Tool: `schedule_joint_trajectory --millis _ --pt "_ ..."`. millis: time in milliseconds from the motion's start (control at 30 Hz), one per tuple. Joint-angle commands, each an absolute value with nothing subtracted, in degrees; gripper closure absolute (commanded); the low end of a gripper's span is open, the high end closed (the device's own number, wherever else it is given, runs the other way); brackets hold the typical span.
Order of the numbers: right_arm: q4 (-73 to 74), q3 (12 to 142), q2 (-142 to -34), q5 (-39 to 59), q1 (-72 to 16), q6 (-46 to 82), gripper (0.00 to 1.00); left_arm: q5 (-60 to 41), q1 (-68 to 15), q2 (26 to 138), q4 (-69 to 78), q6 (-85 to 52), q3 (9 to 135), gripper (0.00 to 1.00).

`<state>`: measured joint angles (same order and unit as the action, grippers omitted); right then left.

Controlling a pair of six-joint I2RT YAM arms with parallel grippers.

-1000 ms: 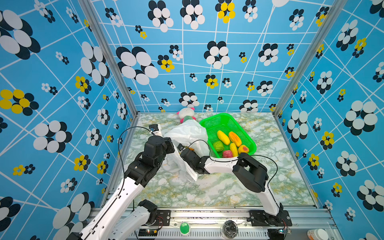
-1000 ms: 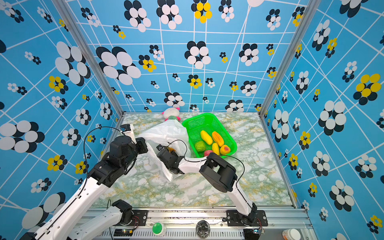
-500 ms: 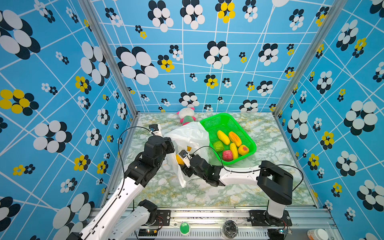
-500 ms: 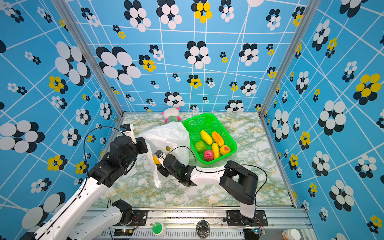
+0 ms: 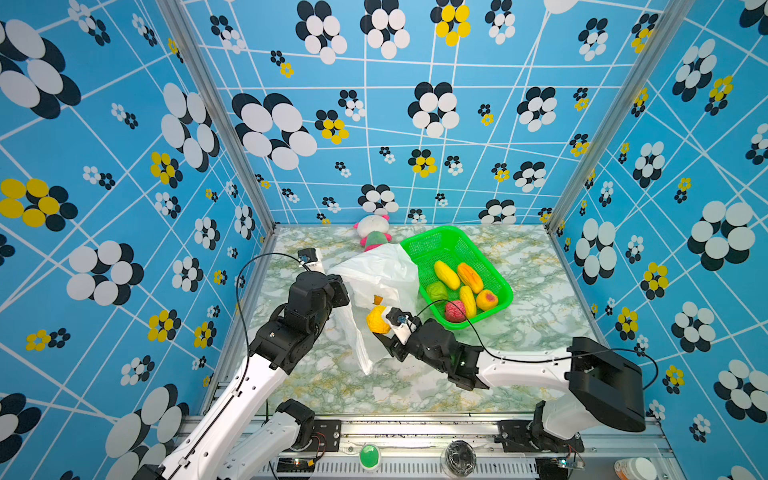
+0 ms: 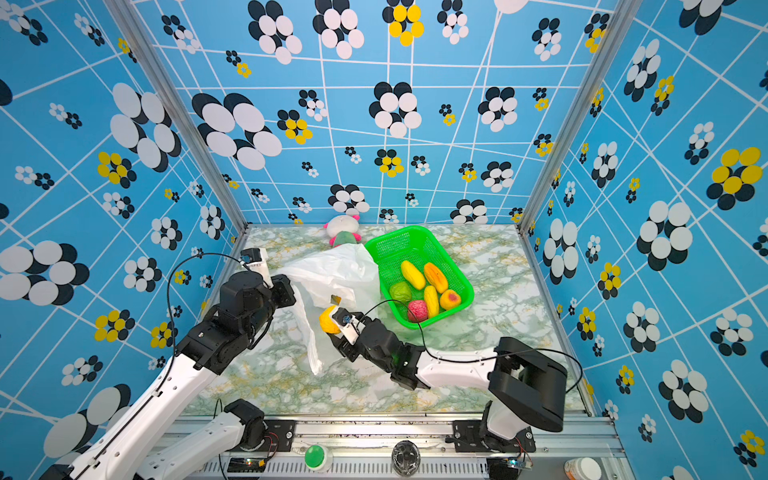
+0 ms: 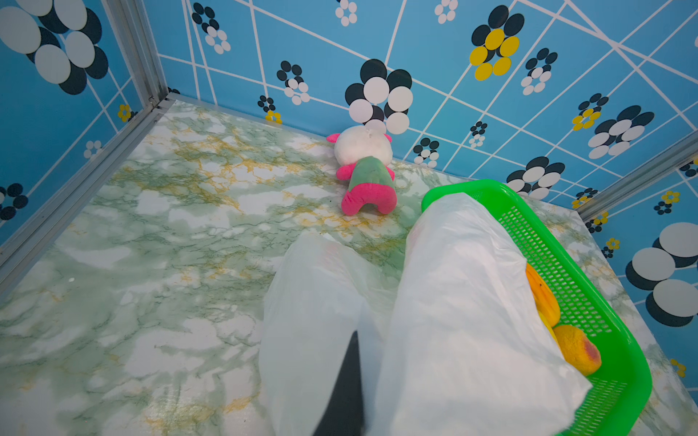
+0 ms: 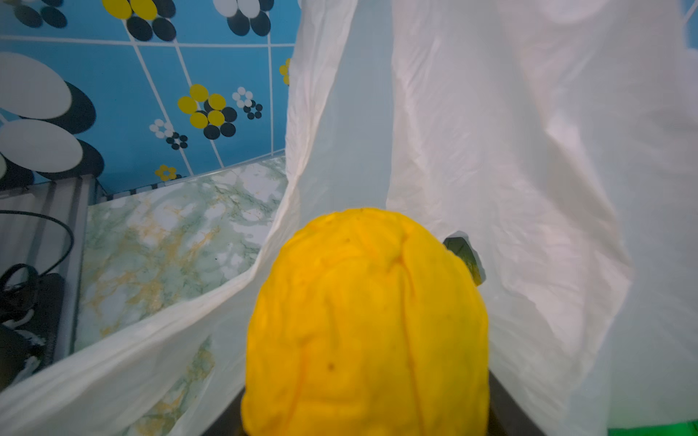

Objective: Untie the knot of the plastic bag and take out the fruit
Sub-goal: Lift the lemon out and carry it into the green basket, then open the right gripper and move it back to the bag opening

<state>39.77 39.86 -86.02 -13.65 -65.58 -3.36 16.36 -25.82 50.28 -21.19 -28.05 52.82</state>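
Marble-patterned tabletop, boxed in by blue flower-print walls. In both top views my left gripper is pressed together on a fold of the plastic bag. It holds the film up off the table so the bag's mouth hangs open toward my right gripper. The right jaws stand part-spread, pinching a yellow toy fruit just outside that mouth and clear of the table. Right beside the bag, to its right, sits the green mesh basket, with six toy fruits lying in it. One corner of the bag drapes over the basket's rim. A plush doll lies well beyond both sets of jaws, against the back wall. No knot shows, and with the mouth this open I judge it undone.

From my left wrist, white film falls over a dark finger and hides the pinch itself. Ahead of these jaws the bag spreads out over the basket's edge, with two fruits peeping from under it.

From my right wrist, the yellow fruit fills the space between my jaws. Bag film hangs close behind and beside it, and I cannot tell whether the two touch. Lifted free like this, the fruit looks ready to be carried to the basket with the others.
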Motion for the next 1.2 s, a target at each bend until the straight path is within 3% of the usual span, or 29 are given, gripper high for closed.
schedule_joint_trajectory --millis 0,167,400,633,867,1067,1167 --pt "47.79 35.68 -81.46 -16.82 -65.68 -4.79 0.57 16.95 -25.40 50.35 -20.92 -28.61 52.46 0.93" --pt "44.89 32.93 -76.10 -22.37 -61.23 -0.87 0.63 17.20 -25.40 50.06 -20.86 -28.73 52.38 0.93" --pt "34.58 32.47 -73.54 -23.23 -47.12 14.42 0.64 17.18 -25.40 50.36 -20.89 -28.64 52.38 0.92" --pt "12.42 44.69 -85.71 -11.39 -29.95 28.79 0.63 17.21 -25.40 50.25 -20.87 -28.74 52.28 0.92" --pt "10.90 53.22 -97.93 -9.46 -24.53 22.13 0.69 16.94 -25.31 50.45 -20.91 -28.72 52.31 0.92" --pt "10.54 57.79 -104.54 -16.12 -24.07 14.14 0.61 16.80 -25.32 50.55 -20.80 -28.79 52.28 0.92" --pt "7.18 61.99 -108.92 -12.39 -22.63 14.48 0.63 16.70 -25.36 50.64 -20.82 -28.80 52.38 0.92"
